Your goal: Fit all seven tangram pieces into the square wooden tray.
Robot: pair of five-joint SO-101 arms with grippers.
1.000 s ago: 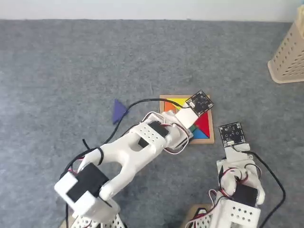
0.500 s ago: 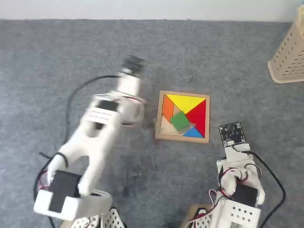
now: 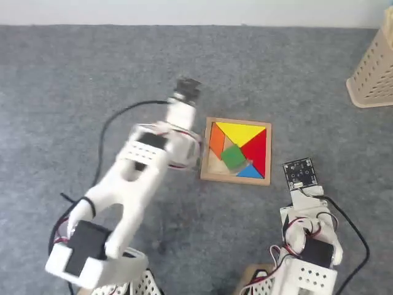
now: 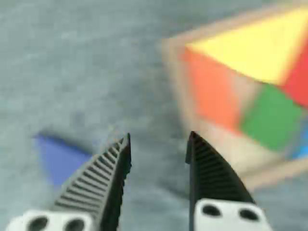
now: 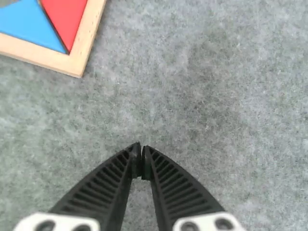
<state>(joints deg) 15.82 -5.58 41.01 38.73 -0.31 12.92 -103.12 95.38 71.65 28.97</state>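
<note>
The square wooden tray [image 3: 235, 179] lies mid-table and holds a yellow triangle [image 3: 241, 132], an orange piece [image 3: 217, 141], a red triangle [image 3: 258, 150] and a blue triangle [image 3: 250, 172]. A green square [image 3: 233, 157] lies askew on the bare wood. My left gripper [image 4: 158, 139] hangs open and empty over the carpet just left of the tray [image 4: 260, 175]. A dark blue triangle [image 4: 57, 156] lies beside one finger. My right gripper [image 5: 140, 150] is shut and empty, near the tray corner [image 5: 72, 65] on the carpet in front of it.
A beige slotted basket [image 3: 374, 67] stands at the back right edge. The left arm [image 3: 144, 166] stretches diagonally across the carpet left of the tray. Grey carpet covers the whole table.
The left arm swung off the tray to its left side, leaving the green square lying askew inside, then edged back toward the tray. The right arm kept still.
</note>
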